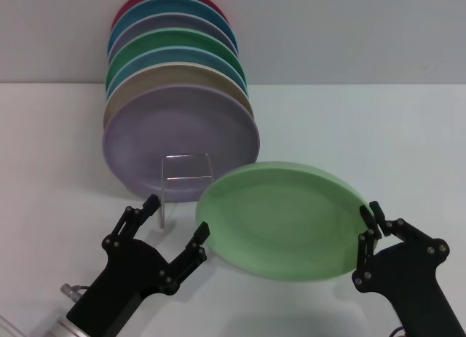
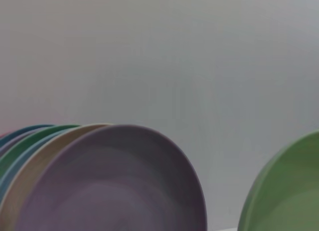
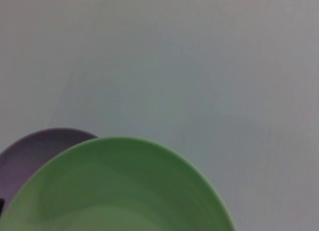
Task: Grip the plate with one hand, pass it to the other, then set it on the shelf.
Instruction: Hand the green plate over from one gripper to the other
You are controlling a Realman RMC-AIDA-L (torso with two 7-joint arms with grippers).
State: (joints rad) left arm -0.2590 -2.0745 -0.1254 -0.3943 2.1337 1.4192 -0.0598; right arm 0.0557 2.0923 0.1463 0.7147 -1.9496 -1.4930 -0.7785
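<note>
The light pastel-green plate (image 1: 280, 220) hangs tilted above the table at front centre. My right gripper (image 1: 369, 225) is shut on its right rim. My left gripper (image 1: 175, 223) stands open just left of the plate, with its nearer finger (image 1: 200, 239) at the plate's left rim. The shelf (image 1: 187, 156), a thin wire rack, stands behind, with its front loop and one leg showing under a row of plates. The plate (image 2: 289, 191) fills a corner of the left wrist view, and the plate (image 3: 114, 191) fills the low part of the right wrist view.
Several plates stand upright in a row on the shelf, a lavender plate (image 1: 182, 129) foremost, and behind it tan, blue, emerald-green, purple and red ones. The lavender plate (image 2: 109, 186) is close to the left wrist camera. A grey wall rises behind the white table (image 1: 364, 133).
</note>
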